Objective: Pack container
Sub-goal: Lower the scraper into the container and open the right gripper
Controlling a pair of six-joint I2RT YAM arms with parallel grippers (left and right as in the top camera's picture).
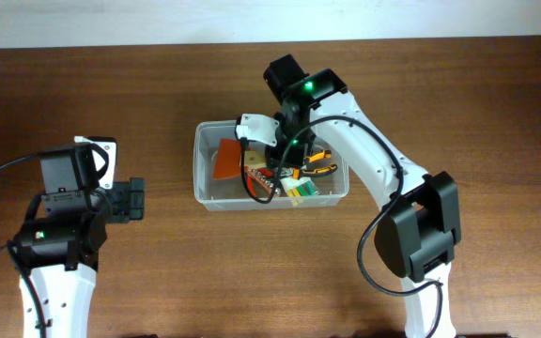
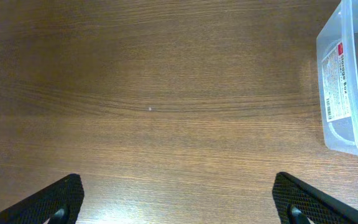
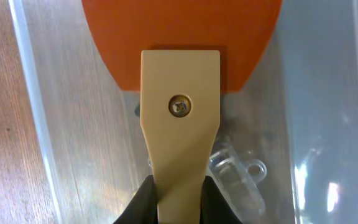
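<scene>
The container (image 1: 198,174) is a clear plastic bin in the middle of the table; its labelled end shows in the left wrist view (image 2: 344,81). My right gripper (image 1: 270,160) reaches down into it, shut on the tan handle (image 3: 180,118) of a scraper with a flat orange blade (image 3: 179,37). That blade (image 1: 227,160) lies over the bin's left half. My right gripper's (image 3: 179,202) black fingers clamp both sides of the handle. Left of the bin, my left gripper (image 1: 137,199) hovers over bare wood, open (image 2: 179,202) and holding nothing.
Orange-handled pliers (image 1: 319,165) and small green and yellow items (image 1: 299,188) lie in the bin's right half. A clear plastic clip (image 3: 238,171) rests on the bin floor beside the scraper handle. The bin's wall (image 3: 30,99) runs close on the left.
</scene>
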